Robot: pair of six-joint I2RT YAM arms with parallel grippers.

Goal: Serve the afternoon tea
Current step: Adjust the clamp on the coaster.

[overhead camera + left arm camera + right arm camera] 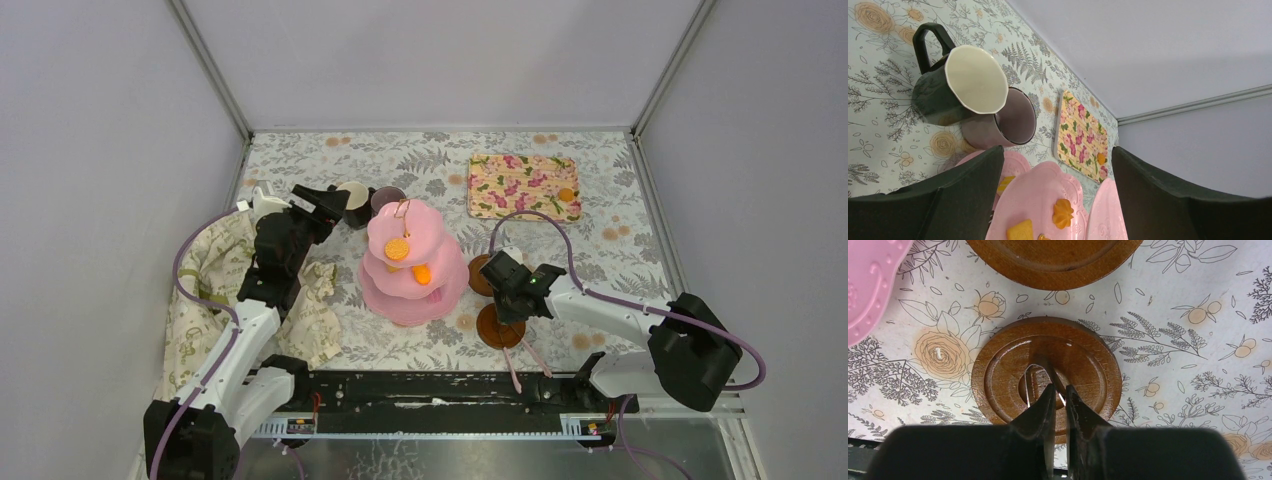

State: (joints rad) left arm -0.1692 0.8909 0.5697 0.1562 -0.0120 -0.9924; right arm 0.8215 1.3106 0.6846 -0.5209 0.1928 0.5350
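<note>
Top external view shows the pink cake stand (410,265) in the middle of the frame, on the flower-printed surface (560,300). It has a gold loop handle (402,211) on top. An orange round biscuit (397,249) lies on its upper plate and a flower-shaped orange sweet (421,273) on a plate below. Two dark mugs stand just beside each other, upper left of the stand: one with a cream inside (352,198) and one with a dark inside (387,198). Two brown saucers lie right of the stand, one (478,276) close to it and one (498,330) lower in the frame. A floral tray (525,186) lies in the upper right and carries one orange sweet (566,195). A leaf-print cloth (215,290) is bunched at the left, under the left arm.

Left wrist view shows the left gripper (1057,150) with its fingers wide apart and nothing between them. It points toward the two mugs, which touch each other there.

Right wrist view shows the right gripper (1059,387) closed, with only a thin slit between its fingers. It is above the middle of the lower saucer. I cannot tell if the tips touch it.
</note>
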